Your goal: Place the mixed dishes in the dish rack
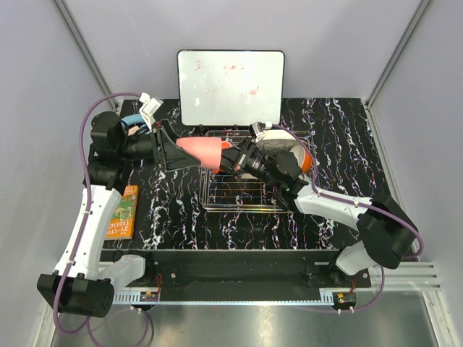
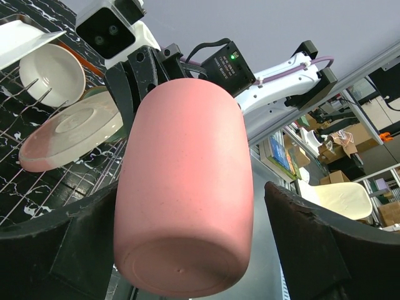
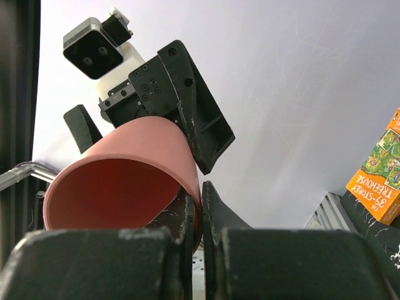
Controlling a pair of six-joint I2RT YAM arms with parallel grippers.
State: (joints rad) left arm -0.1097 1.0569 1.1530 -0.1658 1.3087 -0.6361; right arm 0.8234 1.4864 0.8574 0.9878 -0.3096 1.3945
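A book (image 1: 122, 211) lies at the left of the worktop (image 1: 347, 123). Right of it, the top view puts the left gripper (image 1: 179, 150) around the base end of the cup (image 1: 202, 150), which lies sideways in the air at the left edge of the rack (image 1: 239, 194). The left wrist view shows these jaws wide, with a gap at one finger (image 2: 312, 250). The right gripper (image 1: 230, 156) meets the cup's mouth, and the right wrist view shows it pinched on the rim. The left wrist view alone shows a bowl (image 2: 53, 74) and a plate (image 2: 72, 131) in the rack clearly. From above, the right arm mostly hides them.
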